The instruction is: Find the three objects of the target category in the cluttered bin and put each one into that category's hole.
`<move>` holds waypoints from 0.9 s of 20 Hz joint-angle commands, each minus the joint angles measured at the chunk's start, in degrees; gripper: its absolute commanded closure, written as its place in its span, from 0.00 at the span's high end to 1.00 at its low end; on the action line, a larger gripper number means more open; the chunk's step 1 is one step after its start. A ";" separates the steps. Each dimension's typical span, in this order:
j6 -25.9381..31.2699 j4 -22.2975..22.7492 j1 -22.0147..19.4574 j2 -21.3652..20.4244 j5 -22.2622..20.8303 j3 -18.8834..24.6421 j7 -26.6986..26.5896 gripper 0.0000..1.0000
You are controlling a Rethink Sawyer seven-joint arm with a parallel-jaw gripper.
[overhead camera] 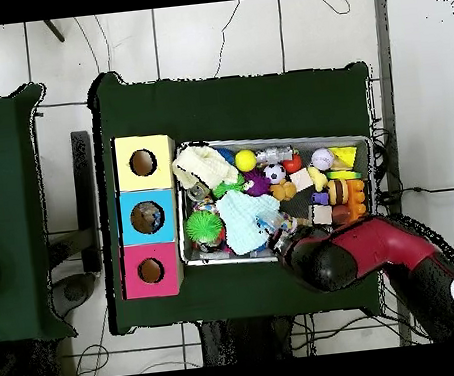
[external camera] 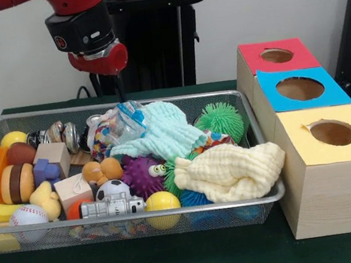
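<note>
The bin (external camera: pixel 119 103) is a silver wire-mesh basket full of toys and cloths; it also shows in the overhead view (overhead camera: pixel 266 138). The hole (external camera: pixel 277 56) is a round cut-out in the red-topped box, farthest from the camera in the front view; it also shows in the overhead view (overhead camera: pixel 150 270). My gripper (external camera: pixel 119 97) hangs over the bin's far side, just above a clear plastic bag of coloured pieces (external camera: pixel 119 123). In the overhead view the red arm (overhead camera: pixel 334 255) hides the gripper.
A blue-topped hole (external camera: pixel 299 88) and a yellow-topped hole (external camera: pixel 333 133) stand beside the red one. The bin holds a pale blue cloth (external camera: pixel 166 133), a yellow cloth (external camera: pixel 230 173), a green spiky ball (external camera: pixel 220 120), a purple spiky ball (external camera: pixel 139 176), a baseball (external camera: pixel 28 215) and a toy hamburger (external camera: pixel 17 183).
</note>
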 commanded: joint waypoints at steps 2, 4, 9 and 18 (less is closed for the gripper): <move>2.92 -4.55 1.36 -0.54 0.39 1.24 -1.62 1.00; 3.14 -4.51 1.22 -0.80 0.46 1.26 -1.91 1.00; 3.69 -3.42 0.77 -2.66 1.71 2.02 -1.82 1.00; 3.88 -2.60 0.74 -5.06 3.18 2.55 -1.76 1.00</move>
